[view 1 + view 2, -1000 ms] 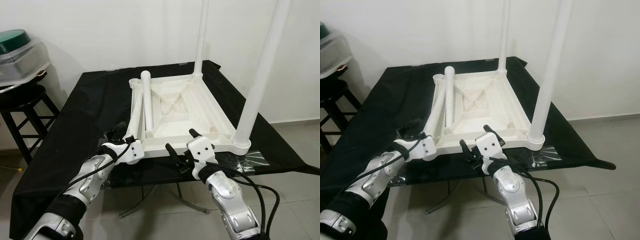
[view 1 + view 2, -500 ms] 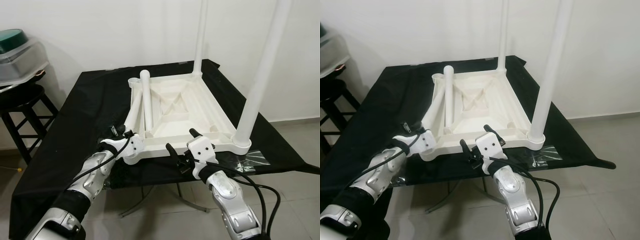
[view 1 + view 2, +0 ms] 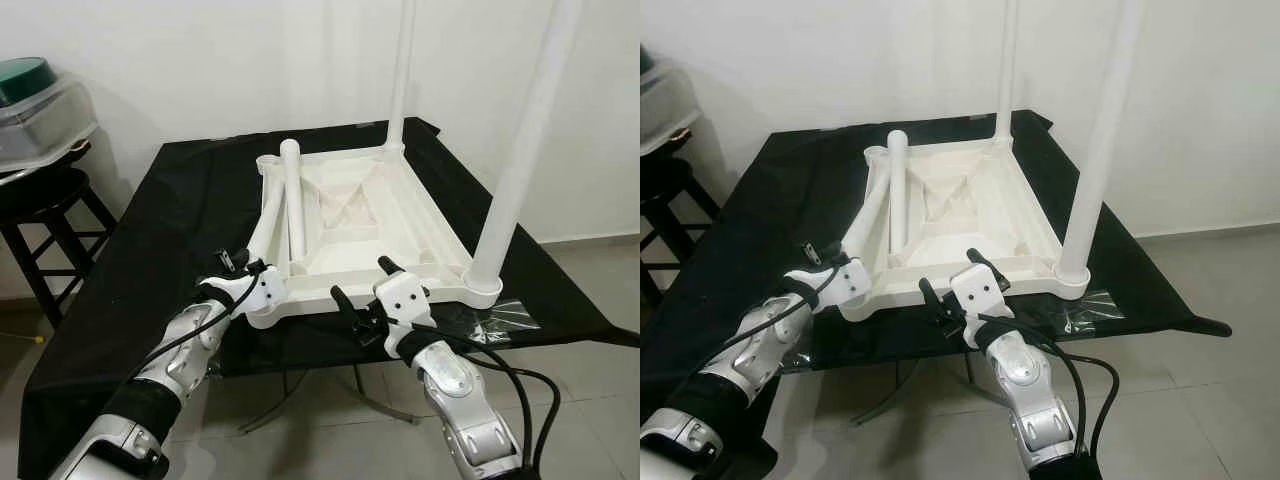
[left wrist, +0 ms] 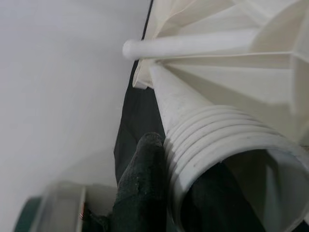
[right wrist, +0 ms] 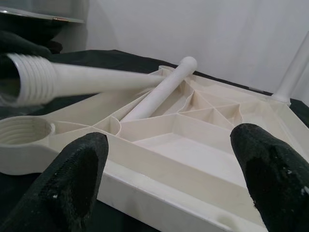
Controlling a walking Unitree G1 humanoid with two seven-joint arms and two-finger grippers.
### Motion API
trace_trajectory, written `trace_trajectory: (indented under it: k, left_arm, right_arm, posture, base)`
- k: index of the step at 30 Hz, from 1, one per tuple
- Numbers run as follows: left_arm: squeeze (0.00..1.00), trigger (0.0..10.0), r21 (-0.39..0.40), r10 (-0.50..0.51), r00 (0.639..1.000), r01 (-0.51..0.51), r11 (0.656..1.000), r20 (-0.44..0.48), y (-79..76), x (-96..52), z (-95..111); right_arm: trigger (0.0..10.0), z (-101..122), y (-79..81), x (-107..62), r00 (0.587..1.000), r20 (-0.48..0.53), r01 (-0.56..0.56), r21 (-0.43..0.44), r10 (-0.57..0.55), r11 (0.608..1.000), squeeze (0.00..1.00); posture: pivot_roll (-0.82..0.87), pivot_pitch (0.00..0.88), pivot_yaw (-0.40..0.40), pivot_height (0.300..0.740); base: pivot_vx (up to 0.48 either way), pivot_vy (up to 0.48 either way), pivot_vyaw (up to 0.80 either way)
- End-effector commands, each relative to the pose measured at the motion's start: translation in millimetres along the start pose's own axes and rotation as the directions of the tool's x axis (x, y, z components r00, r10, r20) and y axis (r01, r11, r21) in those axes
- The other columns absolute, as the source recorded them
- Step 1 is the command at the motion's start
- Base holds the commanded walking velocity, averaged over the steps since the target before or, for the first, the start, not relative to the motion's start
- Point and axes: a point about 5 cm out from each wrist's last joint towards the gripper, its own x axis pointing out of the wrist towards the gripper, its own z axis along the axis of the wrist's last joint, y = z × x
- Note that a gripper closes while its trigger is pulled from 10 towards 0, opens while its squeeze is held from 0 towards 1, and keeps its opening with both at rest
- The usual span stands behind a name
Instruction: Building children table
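An upturned white plastic table top (image 3: 360,215) lies on a black cloth (image 3: 150,260). Two white legs stand screwed in on its right side, one at the far corner (image 3: 400,70) and one at the near corner (image 3: 515,160). A loose leg (image 3: 294,205) rests inside the top. My left gripper (image 3: 245,275) is shut on the threaded end (image 4: 227,159) of another leg (image 3: 262,225), just over the near left corner socket (image 5: 24,133). My right gripper (image 3: 365,295) stands open at the top's near edge, holding nothing.
A black stool (image 3: 50,200) with a clear, green-lidded container (image 3: 35,110) stands to the left. Crumpled clear plastic (image 3: 510,320) lies on the cloth by the near right corner. The white wall is close behind, tiled floor (image 3: 590,400) to the right.
My left gripper has moved a little up and to the left, taking the leg's threaded end away from the near left corner socket. The right arm has stayed put.
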Motion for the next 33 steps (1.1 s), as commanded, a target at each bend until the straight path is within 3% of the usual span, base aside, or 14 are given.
trace_trajectory:
  k: [1, 3, 7, 10, 19, 21, 23, 25, 26, 27, 29, 31, 32, 33]
  left_arm:
    - [0.0, 0.0, -0.021, 0.054, 0.999, -0.054, 0.998, -0.001, 12.9, -0.6, -1.9]
    - [0.0, 0.0, -0.029, 0.072, 0.997, -0.072, 0.997, 0.002, 17.0, -0.6, -1.3]
    - [0.0, 0.0, -0.041, 0.233, 0.972, -0.232, 0.972, 0.029, 53.6, -1.9, 2.0]
    - [0.0, 0.0, -0.057, 0.29, 0.955, -0.287, 0.956, 0.054, 67.8, -4.1, 7.1]
    - [0.0, 0.0, -0.106, 0.357, 0.928, -0.346, 0.932, 0.111, 82.0, -7.8, 17.9]
    - [0.0, 0.0, -0.148, 0.375, 0.916, -0.354, 0.923, 0.143, 86.4, -9.5, 23.9]
    - [0.0, 0.0, -0.342, 0.403, 0.9, -0.331, 0.88, 0.167, 93.7, -11.5, 30.3]
    - [0.0, 0.0, -0.342, 0.403, 0.9, -0.331, 0.88, 0.167, 93.7, -11.5, 30.3]
    - [0.0, 0.3, -0.437, 0.425, 0.887, -0.314, 0.843, 0.182, 97.8, -13.3, 32.8]
    - [0.0, 0.3, -0.437, 0.425, 0.887, -0.314, 0.843, 0.182, 97.8, -13.3, 32.8]
    - [0.0, 3.8, -0.626, 0.458, 0.859, -0.23, 0.745, 0.23, 105.8, -17.9, 39.8]
    - [0.0, 3.8, -0.626, 0.458, 0.859, -0.23, 0.745, 0.23, 105.8, -17.9, 39.8]
    - [0.0, 4.9, -0.688, 0.466, 0.852, -0.192, 0.7, 0.237, 108.2, -19.4, 41.4]
    - [0.0, 4.9, -0.688, 0.466, 0.852, -0.192, 0.7, 0.237, 108.2, -19.4, 41.4]
  right_arm:
    - [10.0, -0.5, 3.1, -1.1, 1.0, -0.008, -0.007, -0.001, 0.007, 1.0, 0.0]
    - [10.0, -0.6, 3.2, -1.1, 1.0, -0.007, -0.007, -0.001, 0.007, 1.0, 0.0]
    - [10.0, -0.5, 3.3, -1.0, 1.0, -0.007, -0.007, -0.002, 0.007, 1.0, 0.0]
    - [10.0, -0.8, 3.3, -0.9, 1.0, -0.007, -0.007, -0.002, 0.007, 1.0, 0.0]
    - [10.0, -1.2, 3.2, -0.8, 1.0, -0.008, -0.007, -0.002, 0.007, 1.0, 0.0]
    - [10.0, -1.3, 3.1, -0.7, 1.0, -0.008, -0.007, -0.001, 0.007, 1.0, 0.0]
    - [10.0, -1.4, 2.4, -0.7, 1.0, -0.006, -0.004, 0.003, 0.004, 1.0, 0.0]
    - [10.0, -1.4, 2.4, -0.7, 1.0, -0.006, -0.004, 0.003, 0.004, 1.0, 0.0]
    - [10.0, -1.3, 2.0, -0.6, 1.0, -0.006, -0.002, 0.008, 0.002, 1.0, 0.0]
    - [10.0, -1.3, 2.0, -0.6, 1.0, -0.006, -0.002, 0.008, 0.002, 1.0, 0.0]
    - [10.0, -1.0, 0.5, -0.7, 1.0, -0.004, 0.004, 0.022, -0.004, 1.0, 0.0]
    - [10.0, -1.0, 0.5, -0.7, 1.0, -0.004, 0.004, 0.022, -0.004, 1.0, 0.0]
    - [10.0, -1.1, 0.3, -0.9, 1.0, -0.004, 0.005, 0.025, -0.005, 1.0, 0.0]
    - [10.0, -1.1, 0.3, -0.9, 1.0, -0.004, 0.005, 0.025, -0.005, 1.0, 0.0]
  posture:
    - [-0.12, 0.041, 0.063, 0.74]
    - [-0.12, 0.041, 0.063, 0.74]
    - [-0.12, 0.039, 0.064, 0.74]
    - [-0.12, 0.039, 0.065, 0.74]
    - [-0.12, 0.036, 0.062, 0.74]
    - [-0.12, 0.034, 0.062, 0.74]
    - [-0.12, 0.032, 0.059, 0.74]
    - [-0.12, 0.032, 0.059, 0.74]
    - [-0.12, 0.032, 0.059, 0.74]
    - [-0.12, 0.032, 0.059, 0.74]
    - [-0.12, 0.031, 0.058, 0.74]
    - [-0.12, 0.031, 0.058, 0.74]
    - [-0.11, 0.03, 0.059, 0.74]
    - [-0.11, 0.03, 0.059, 0.74]
  base:
    - [0.0, 0.0, 0.0]
    - [0.0, 0.0, 0.0]
    - [0.0, 0.0, 0.0]
    - [0.0, 0.0, 0.0]
    - [0.0, 0.0, 0.0]
    - [0.0, 0.0, 0.0]
    - [0.0, 0.0, 0.0]
    - [0.0, 0.0, 0.0]
    - [0.0, 0.0, 0.0]
    - [0.0, 0.0, 0.0]
    - [0.0, 0.0, 0.0]
    - [0.0, 0.0, 0.0]
    - [0.0, 0.0, 0.0]
    - [0.0, 0.0, 0.0]
